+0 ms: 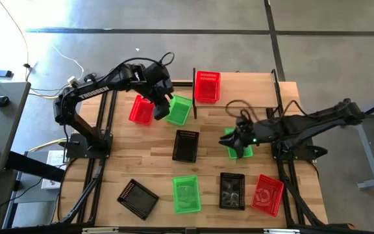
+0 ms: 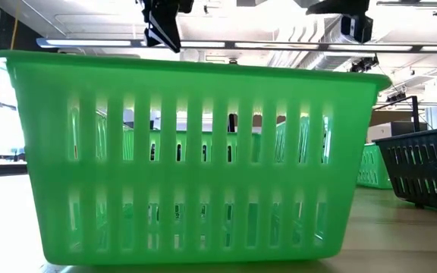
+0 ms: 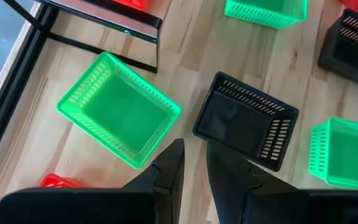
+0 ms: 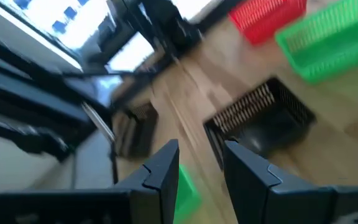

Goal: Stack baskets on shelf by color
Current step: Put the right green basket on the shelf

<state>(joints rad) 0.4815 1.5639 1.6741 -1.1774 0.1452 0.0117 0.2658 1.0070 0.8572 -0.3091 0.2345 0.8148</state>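
Wood-plank table (image 1: 206, 159), red, green and black baskets (image 1: 186, 145) scattered, shelf (image 1: 236, 88) holding one red basket (image 1: 207, 86)
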